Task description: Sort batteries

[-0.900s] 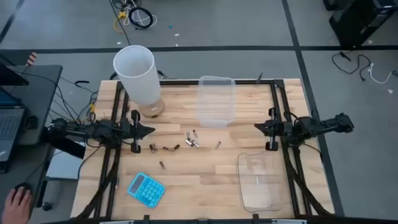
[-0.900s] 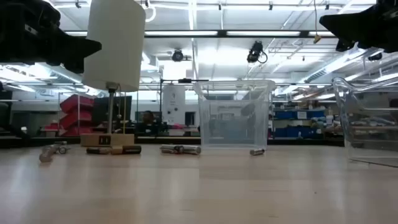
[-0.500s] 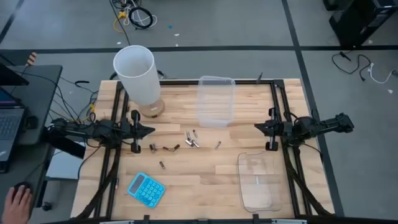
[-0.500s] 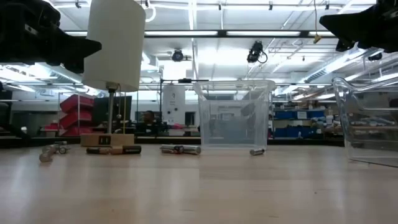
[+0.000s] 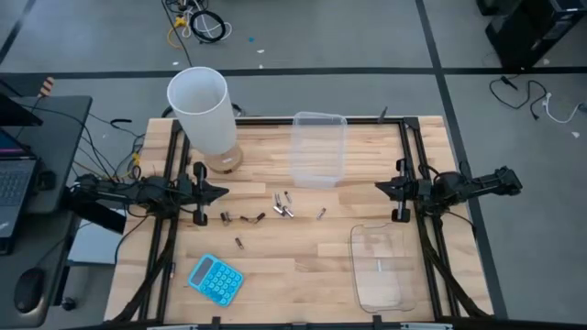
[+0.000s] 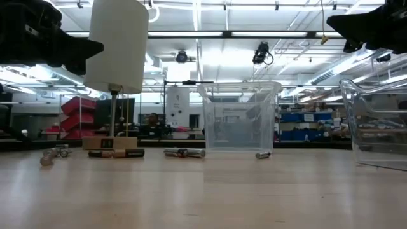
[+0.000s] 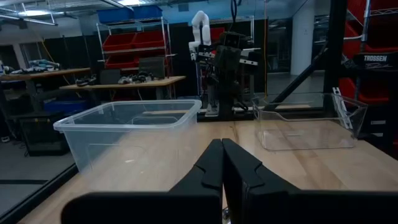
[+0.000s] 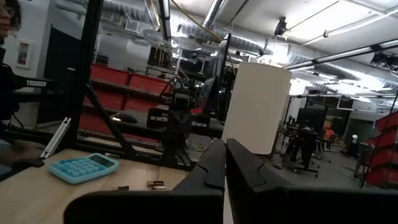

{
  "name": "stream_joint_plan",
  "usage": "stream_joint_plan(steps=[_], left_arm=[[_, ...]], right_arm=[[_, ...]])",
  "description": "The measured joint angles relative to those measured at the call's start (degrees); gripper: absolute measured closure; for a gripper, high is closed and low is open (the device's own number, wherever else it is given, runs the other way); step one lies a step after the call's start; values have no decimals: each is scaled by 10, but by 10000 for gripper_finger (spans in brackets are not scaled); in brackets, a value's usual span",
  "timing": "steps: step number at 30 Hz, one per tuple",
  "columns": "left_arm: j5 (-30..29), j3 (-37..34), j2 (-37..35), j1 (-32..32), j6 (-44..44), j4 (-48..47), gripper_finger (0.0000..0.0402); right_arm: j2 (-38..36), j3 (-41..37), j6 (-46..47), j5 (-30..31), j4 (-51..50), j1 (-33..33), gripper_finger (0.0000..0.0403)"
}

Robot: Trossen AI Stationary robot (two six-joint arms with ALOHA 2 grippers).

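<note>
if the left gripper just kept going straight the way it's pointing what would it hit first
Probably nothing on the table. The left gripper, shut, points across toward the right gripper, held above the batteries. Its line passes the near edge of the clear tub; depth is uncertain.

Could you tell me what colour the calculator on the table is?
The calculator is light blue, clearest in the high view.

Both arms at rest, seen from above: each lies level above its own side of the table, pointing inward toward the other. The left gripper (image 5: pixel 223 192) has its two dark fingers (image 7: pixel 211 163) pressed together with nothing between them. The right gripper (image 5: pixel 377 187), well apart from it and facing it, likewise has its fingers (image 8: pixel 214 160) closed and empty.
</note>
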Motion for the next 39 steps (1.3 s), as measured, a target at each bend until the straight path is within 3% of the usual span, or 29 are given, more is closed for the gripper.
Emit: stream_joint_plan(steps=[29, 39], left_arm=[[0, 0, 0, 0, 0, 2, 400], [2, 0, 0, 0, -49, 78, 400]], right_arm=[[0, 0, 0, 0, 0, 0, 400], [0, 0, 0, 0, 0, 0, 400]])
